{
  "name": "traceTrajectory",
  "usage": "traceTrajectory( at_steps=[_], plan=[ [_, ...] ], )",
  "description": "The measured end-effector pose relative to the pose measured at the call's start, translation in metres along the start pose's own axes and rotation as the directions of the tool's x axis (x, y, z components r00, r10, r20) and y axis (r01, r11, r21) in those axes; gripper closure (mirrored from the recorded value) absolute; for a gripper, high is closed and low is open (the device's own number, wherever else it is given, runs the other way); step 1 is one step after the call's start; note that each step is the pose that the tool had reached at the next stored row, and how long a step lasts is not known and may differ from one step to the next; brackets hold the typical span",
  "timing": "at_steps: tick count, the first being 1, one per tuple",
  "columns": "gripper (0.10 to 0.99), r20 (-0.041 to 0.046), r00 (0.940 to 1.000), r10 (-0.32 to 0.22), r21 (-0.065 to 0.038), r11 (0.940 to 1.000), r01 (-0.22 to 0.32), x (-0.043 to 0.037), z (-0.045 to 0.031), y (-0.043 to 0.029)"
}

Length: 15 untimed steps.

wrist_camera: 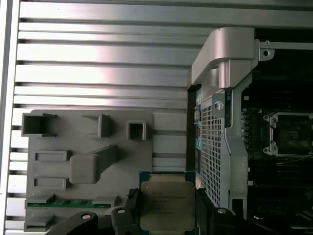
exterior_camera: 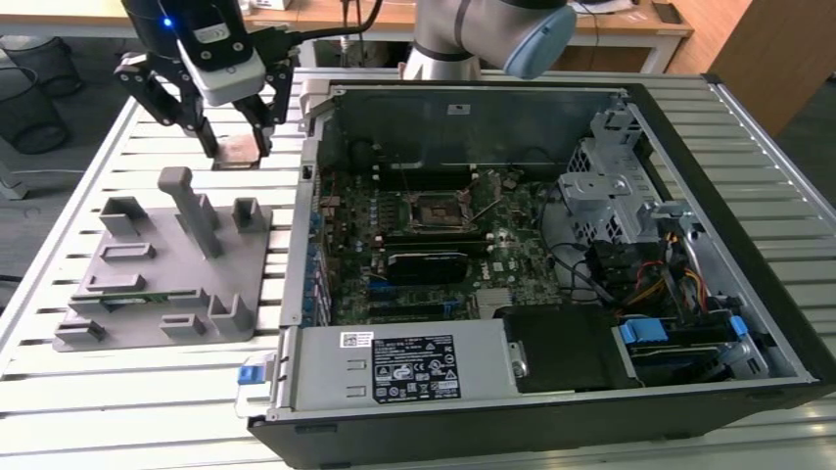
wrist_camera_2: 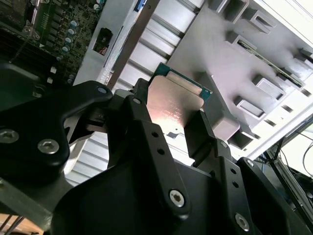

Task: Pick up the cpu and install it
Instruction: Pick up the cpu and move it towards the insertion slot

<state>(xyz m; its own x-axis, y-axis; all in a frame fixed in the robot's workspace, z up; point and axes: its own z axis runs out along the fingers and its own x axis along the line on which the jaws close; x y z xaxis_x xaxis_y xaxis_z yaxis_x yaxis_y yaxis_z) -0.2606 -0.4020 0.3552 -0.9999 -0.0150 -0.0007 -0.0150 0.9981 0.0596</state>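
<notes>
Biggest thing first: a slatted metal table [exterior_camera: 131,392], on which everything is laid out. Most of the exterior view, from about 12 o'clock round to 6 o'clock, is taken up by an open computer case [exterior_camera: 523,117], laid on its side so the motherboard [exterior_camera: 432,245] can be reached from above. Dead centre of that board the black socket [exterior_camera: 436,212] is seen, and it looks bare, so the install can't be called done yet.

At about 9 o'clock from the case a grey parts holder [exterior_camera: 157,284] is parked on the table. Slots and posts are moulded into it, presumably so each part is kept in a known spot for the arm. A green strip is seen tucked into one slot.

Up at roughly 10 o'clock of the exterior view, past the holder, the claw [exterior_camera: 235,145] is hung over the slats. It's clamped shut on the cpu [exterior_camera: 239,153], which seems to be held clear of the table. In the first wrist view the cpu [wrist_camera: 166,205] is pinched by two opposite edges between the black fingers [wrist_camera: 131,204], with its face kept roughly level. That's probably done so the faces aren't touched and the chip is kept parallel to the flat-lying socket [wrist_camera: 288,134]. The shiny side and thin green rim of the cpu [wrist_camera_2: 173,105] are caught in the second wrist view.
</notes>
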Motion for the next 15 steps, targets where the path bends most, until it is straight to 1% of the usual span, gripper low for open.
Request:
traceTrajectory(
  at_steps=[15],
  plan=[
    [0.545, -0.0001, 1.0, 0.0, 0.0, 1.0, 0.0, -0.0096, 0.0009, 0.0]
  ],
)
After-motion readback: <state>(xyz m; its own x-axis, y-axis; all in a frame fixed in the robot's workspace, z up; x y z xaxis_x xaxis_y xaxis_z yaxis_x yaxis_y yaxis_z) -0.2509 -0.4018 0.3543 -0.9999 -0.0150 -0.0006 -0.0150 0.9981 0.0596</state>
